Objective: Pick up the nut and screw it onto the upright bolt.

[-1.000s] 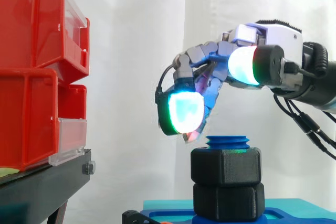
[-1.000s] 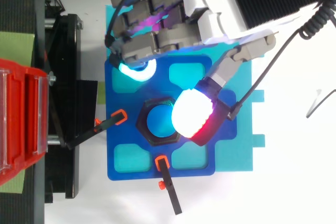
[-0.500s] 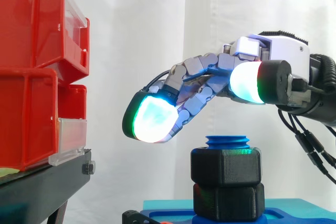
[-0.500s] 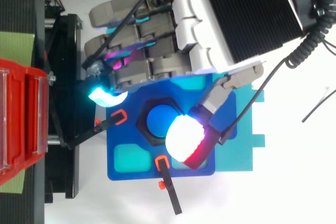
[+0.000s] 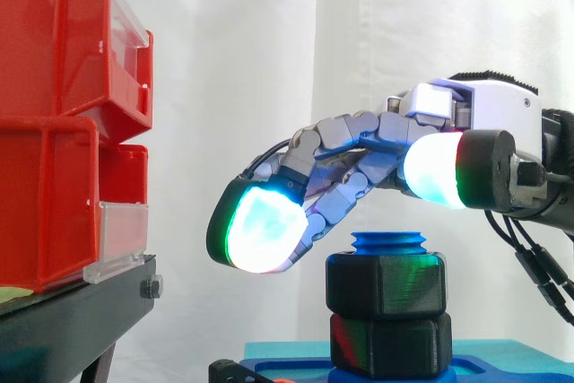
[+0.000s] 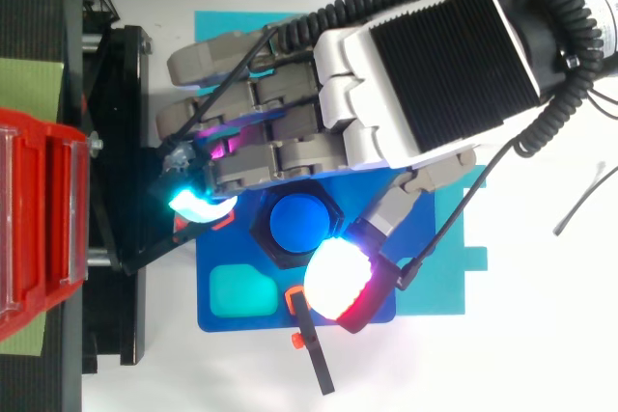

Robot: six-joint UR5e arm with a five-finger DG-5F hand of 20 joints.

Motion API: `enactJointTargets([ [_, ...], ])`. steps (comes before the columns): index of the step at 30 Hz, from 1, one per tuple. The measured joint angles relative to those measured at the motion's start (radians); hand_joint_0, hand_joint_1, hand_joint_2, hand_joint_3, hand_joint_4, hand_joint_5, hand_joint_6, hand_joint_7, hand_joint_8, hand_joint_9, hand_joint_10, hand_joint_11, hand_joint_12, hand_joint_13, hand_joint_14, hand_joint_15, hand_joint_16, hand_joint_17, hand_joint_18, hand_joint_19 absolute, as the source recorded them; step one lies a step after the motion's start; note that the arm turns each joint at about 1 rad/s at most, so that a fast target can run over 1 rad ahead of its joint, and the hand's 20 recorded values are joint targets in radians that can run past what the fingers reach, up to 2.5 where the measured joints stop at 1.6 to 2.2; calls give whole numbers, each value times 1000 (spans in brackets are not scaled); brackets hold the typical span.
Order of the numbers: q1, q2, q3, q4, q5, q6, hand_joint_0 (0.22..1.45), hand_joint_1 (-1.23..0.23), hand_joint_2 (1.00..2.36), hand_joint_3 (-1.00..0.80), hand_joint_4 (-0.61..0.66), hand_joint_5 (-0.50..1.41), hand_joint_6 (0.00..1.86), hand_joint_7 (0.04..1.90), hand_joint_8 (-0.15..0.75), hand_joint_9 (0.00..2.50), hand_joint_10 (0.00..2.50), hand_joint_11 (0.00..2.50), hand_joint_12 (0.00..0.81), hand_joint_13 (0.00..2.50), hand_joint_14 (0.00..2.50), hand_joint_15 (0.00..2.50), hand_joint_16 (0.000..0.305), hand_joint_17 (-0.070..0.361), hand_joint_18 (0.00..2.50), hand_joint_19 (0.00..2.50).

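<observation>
2 red plastic bins (image 5: 54, 123) sit stacked on a black metal stand (image 5: 76, 320) at the left, each with a clear front panel; what lies inside them cannot be seen from either camera. Beside the stand lies a blue fixture plate (image 6: 372, 308) on a teal base sheet (image 6: 473, 258), and the plate's shallow teal pocket (image 6: 235, 288) near its corner holds nothing visible. A black clamp with orange tips (image 6: 311, 344) reaches onto the plate's near edge.

The black hexagonal nut (image 5: 386, 286) sits threaded on the upright blue bolt (image 5: 387, 244), whose ridged top pokes out just above it. Directly under the nut is a second black hexagonal piece (image 5: 390, 345) of the same shape, resting on the plate.

The robot hand (image 6: 425, 65) hovers over the nut, reaching toward the bins. Its fingers are stretched out, only slightly bent, and hold nothing; the cyan-green fingertips (image 5: 260, 230) hang past the nut's bin-side edge, over the gap between nut and stand. From the side, curtain shows between the hand and the bolt's top, so they are apart. From above, the thumb's white and red pad (image 6: 338, 279) overlaps the nut's corner on the clamp side
</observation>
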Motion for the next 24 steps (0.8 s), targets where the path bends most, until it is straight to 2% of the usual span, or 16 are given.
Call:
enactJointTargets([
  [12, 1, 0, -5, -21, 1, -13, 531, -149, 1000, -500, 172, -13, 505, 1366, 259, 883, 0, 0, 278, 511, 0, 0, 31, 70, 257, 0],
  [24, -4, 1, -6, -20, -2, -12, 542, -188, 1000, -500, 178, 24, 508, 1503, 264, 1000, 0, 0, 256, 624, 0, 0, 28, 64, 392, 19],
])
